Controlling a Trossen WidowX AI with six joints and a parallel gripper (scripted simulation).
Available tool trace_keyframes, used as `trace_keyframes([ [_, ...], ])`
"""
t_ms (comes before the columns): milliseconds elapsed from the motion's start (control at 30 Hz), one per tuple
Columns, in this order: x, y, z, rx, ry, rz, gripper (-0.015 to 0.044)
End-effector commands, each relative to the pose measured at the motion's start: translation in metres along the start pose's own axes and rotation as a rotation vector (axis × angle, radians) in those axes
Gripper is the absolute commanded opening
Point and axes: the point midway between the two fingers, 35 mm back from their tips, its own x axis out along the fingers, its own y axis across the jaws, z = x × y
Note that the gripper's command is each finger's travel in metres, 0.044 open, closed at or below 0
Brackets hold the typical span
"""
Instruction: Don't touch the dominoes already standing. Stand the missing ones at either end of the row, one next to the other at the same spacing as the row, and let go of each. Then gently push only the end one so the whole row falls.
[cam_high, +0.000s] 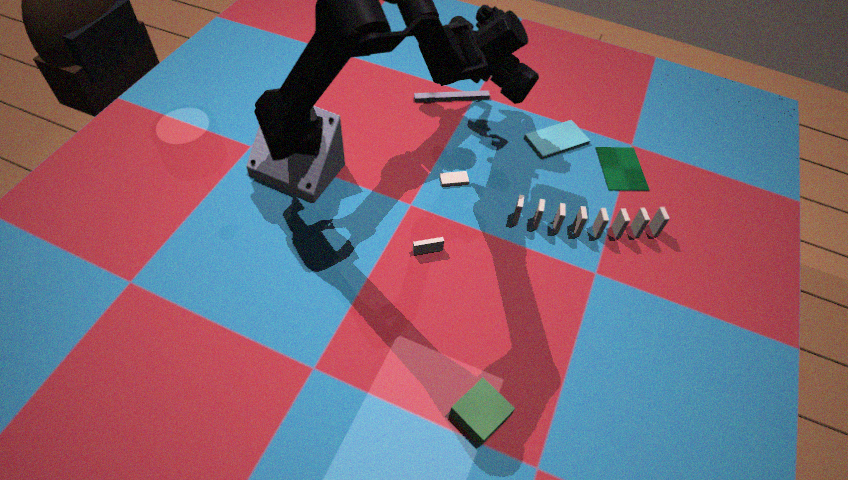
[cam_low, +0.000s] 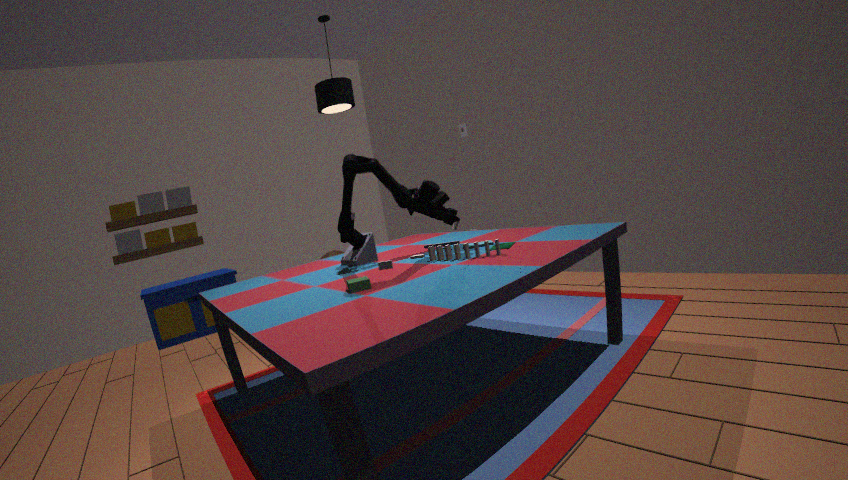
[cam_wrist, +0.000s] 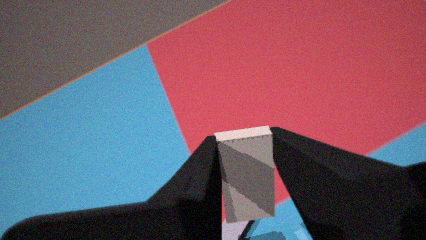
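Note:
My gripper (cam_wrist: 242, 140) is shut on a pale domino (cam_wrist: 247, 175), held between the fingertips in the wrist view. In the exterior view the gripper (cam_low: 455, 222) hangs above the table, beyond the row; in the top view the arm hides the held domino. Several pale dominoes stand upright in an evenly spaced row, from the left end domino (cam_high: 519, 209) to the right end domino (cam_high: 659, 221); the row also shows in the exterior view. One loose domino (cam_high: 454, 178) lies flat left of the row. Another loose domino (cam_high: 428, 245) rests on its long edge, nearer the camera.
A grey bar (cam_high: 451, 96) lies below the gripper side of the arm. A light cyan slab (cam_high: 557, 139) and a dark green flat piece (cam_high: 621, 168) lie behind the row. A green block (cam_high: 481, 409) (cam_low: 358, 284) is at the front. Arm shadows cross the table.

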Motion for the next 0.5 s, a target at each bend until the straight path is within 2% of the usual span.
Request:
trace_keyframes([
  [0, -0.006, 0.002, -0.002, -0.016, -0.052, 0.002, 0.0107],
  [467, -0.038, 0.005, -0.004, -0.081, -0.254, -0.025, 0.0107],
])
